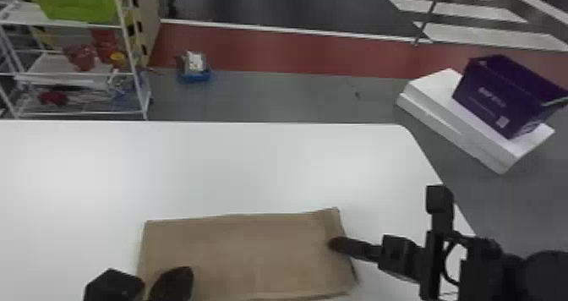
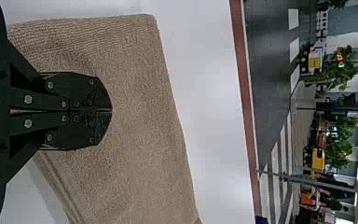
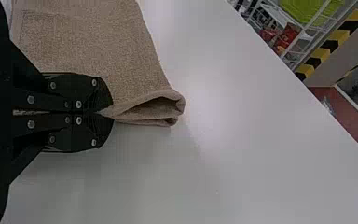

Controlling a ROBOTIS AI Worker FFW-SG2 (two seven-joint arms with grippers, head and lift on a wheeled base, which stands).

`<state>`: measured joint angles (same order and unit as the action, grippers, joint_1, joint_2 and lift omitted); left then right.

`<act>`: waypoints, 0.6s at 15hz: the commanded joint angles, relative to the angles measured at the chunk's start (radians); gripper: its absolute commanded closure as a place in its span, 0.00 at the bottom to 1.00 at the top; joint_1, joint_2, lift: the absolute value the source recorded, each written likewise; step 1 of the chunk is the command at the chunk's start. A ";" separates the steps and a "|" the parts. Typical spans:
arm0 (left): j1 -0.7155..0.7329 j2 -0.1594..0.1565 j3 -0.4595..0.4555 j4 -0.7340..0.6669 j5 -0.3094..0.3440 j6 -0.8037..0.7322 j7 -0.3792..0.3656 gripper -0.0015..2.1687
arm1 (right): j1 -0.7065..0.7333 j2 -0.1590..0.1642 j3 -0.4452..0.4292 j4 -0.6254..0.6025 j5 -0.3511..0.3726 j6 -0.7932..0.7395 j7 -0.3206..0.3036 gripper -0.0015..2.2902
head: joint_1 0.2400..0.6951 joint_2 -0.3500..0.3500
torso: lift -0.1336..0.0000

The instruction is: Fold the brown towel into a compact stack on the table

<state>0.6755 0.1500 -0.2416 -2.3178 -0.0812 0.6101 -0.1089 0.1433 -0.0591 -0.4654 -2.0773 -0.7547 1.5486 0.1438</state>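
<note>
The right arm (image 1: 486, 262) is black and blocky, with a looped black cable (image 1: 445, 260); silver screws (image 3: 30, 124) dot the flat black jaws.

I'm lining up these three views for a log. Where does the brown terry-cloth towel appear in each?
Head view: the brown terry-cloth towel lies at bottom centre.
Left wrist view: the towel spreads behind the left tool, past its fingertips.
Right wrist view: the towel extends to one side of the right tool, a folded edge pinched there.
Shared landmark: the white table.
</note>
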 commanded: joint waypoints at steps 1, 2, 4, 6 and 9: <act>-0.008 -0.001 -0.002 0.008 0.000 0.015 0.000 0.86 | 0.019 -0.001 -0.029 -0.037 -0.069 0.024 0.000 0.62 | 1.00 0.24 | 0.07; -0.013 -0.001 -0.004 0.014 0.000 0.021 0.000 0.86 | 0.022 -0.001 -0.052 -0.053 -0.106 0.024 0.000 0.62 | 1.00 0.24 | 0.07; -0.022 -0.003 -0.008 0.021 0.000 0.034 0.000 0.86 | 0.032 -0.001 -0.073 -0.087 -0.161 0.024 -0.001 0.62 | 1.00 0.24 | 0.07; -0.031 -0.007 -0.013 0.034 0.001 0.037 -0.002 0.86 | 0.038 0.001 -0.076 -0.107 -0.224 0.024 -0.003 0.62 | 1.00 0.25 | 0.07; -0.037 -0.007 -0.033 0.044 0.001 0.037 0.000 0.86 | 0.019 0.021 -0.041 -0.121 -0.238 0.024 -0.013 0.62 | 1.00 0.27 | 0.07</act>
<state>0.6404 0.1427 -0.2670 -2.2783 -0.0798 0.6466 -0.1088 0.1736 -0.0492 -0.5259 -2.1945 -0.9880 1.5486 0.1345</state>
